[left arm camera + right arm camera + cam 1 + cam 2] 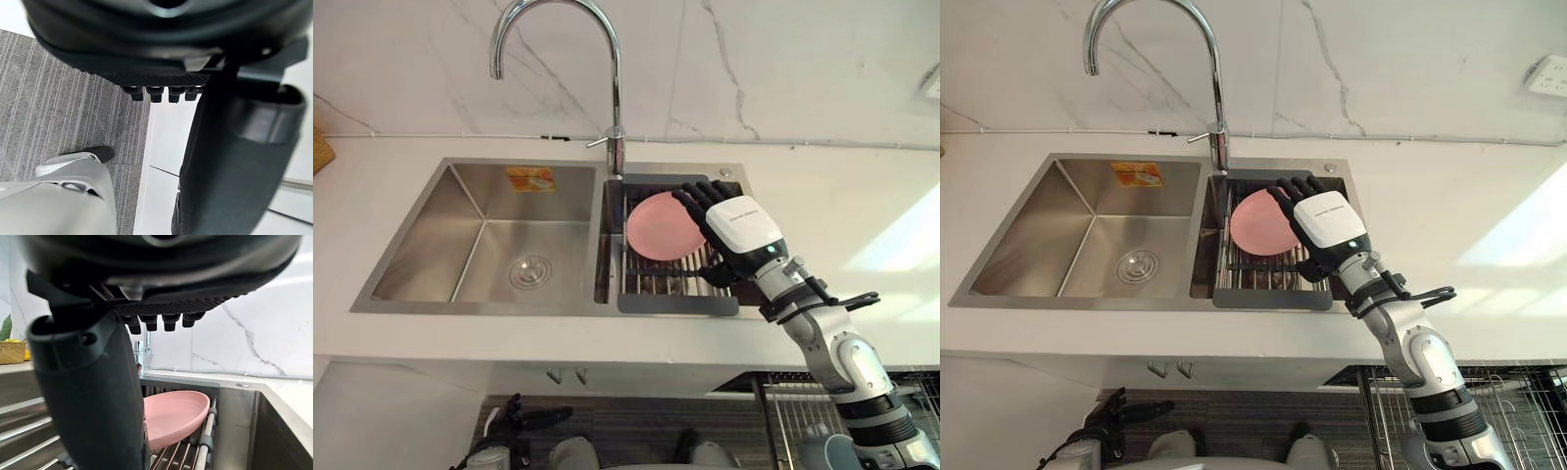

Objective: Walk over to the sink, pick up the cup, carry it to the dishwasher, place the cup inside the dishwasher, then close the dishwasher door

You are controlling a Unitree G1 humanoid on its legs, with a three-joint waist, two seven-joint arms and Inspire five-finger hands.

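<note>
A white countertop [862, 196] runs across the head views, backed by a veined marble wall [783, 69]; both are cut off at the picture edges. Set into the counter is a steel sink [421, 206] with two basins. A curved faucet [618, 98] rises between them, and the top of its arch leaves the frame. The right basin holds a dark-framed drying rack [671, 305], its right part hidden under the robot's arm.

On the rack's bars lies the task's thing, a shallow pink dish [661, 227] resting tilted; from above it reads more like a plate or bowl than a cup. The right hand [744, 223] hovers over its right edge with its fingers [697, 196] stretched out and gripping nothing. I cannot tell whether they touch the rim. In the right wrist view the thumb covers one end of the dish.

At the lower right a wire basket [1518, 401] shows below the counter, part hidden by the arm and cropped by the frame. The left hand [514, 421] hangs low near the striped floor, relaxed and holding nothing.

The left basin has a round drain [530, 271] and an orange sticker [530, 178] whose print is too small to make out
</note>
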